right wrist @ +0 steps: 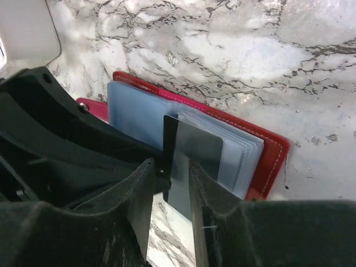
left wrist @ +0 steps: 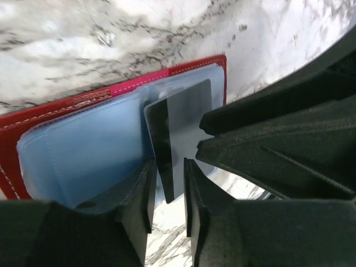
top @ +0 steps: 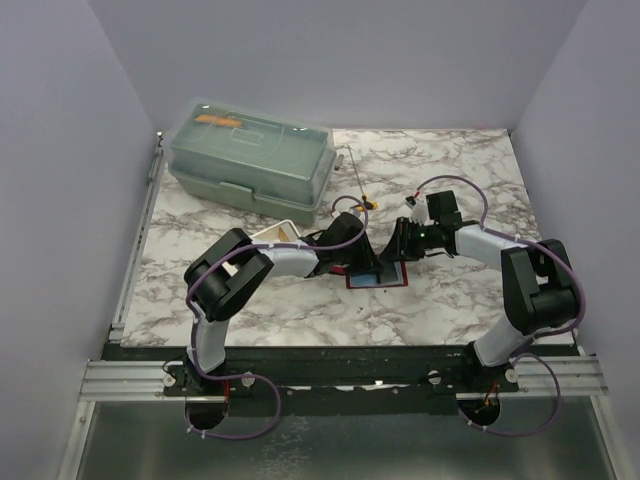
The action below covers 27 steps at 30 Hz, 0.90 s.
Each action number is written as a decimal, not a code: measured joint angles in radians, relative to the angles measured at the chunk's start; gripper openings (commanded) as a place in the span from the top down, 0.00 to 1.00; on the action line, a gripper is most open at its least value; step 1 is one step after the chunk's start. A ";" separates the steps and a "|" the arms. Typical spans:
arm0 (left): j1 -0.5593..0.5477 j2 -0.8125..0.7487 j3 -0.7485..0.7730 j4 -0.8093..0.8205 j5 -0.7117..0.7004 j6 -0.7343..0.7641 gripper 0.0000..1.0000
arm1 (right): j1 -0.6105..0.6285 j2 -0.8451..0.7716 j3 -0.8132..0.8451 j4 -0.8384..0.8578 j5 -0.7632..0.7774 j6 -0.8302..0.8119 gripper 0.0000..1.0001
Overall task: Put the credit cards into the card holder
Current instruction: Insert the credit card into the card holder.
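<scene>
A red card holder (right wrist: 272,153) lies open on the marble table, its clear blue sleeves (left wrist: 83,150) fanned out; it also shows in the top view (top: 380,281). One dark blue-grey credit card (right wrist: 194,150) stands tilted over the sleeves. My left gripper (left wrist: 168,165) straddles the card's near corner (left wrist: 167,167), its jaws a little apart with marble showing on both sides. My right gripper (right wrist: 169,165) has both fingertips on the same side of the card, at its face. The card lies against one finger, with a gap to the other. Both grippers meet over the holder in the top view, left (top: 370,258) and right (top: 398,250). No other card shows.
A grey-green toolbox (top: 250,155) stands at the back left. A white tray (top: 278,233) sits by the left arm and shows in the right wrist view (right wrist: 28,28). A thin rod with a yellow band (top: 355,185) lies behind the grippers.
</scene>
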State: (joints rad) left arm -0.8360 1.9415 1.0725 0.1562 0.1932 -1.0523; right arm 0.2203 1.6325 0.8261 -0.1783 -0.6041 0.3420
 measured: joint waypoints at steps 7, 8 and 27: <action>-0.011 -0.047 -0.042 0.002 0.000 0.030 0.52 | -0.002 -0.060 -0.011 -0.033 0.113 0.042 0.51; -0.007 -0.061 -0.051 -0.003 0.000 0.029 0.52 | -0.005 -0.078 -0.011 -0.042 0.142 0.046 0.47; 0.026 0.024 0.024 0.005 0.034 0.045 0.81 | -0.023 -0.037 -0.041 -0.001 0.058 0.043 0.59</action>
State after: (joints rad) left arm -0.8104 1.9652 1.0962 0.1612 0.2276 -1.0077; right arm 0.1974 1.5951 0.7853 -0.1795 -0.5457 0.3847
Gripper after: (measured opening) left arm 0.201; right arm 0.414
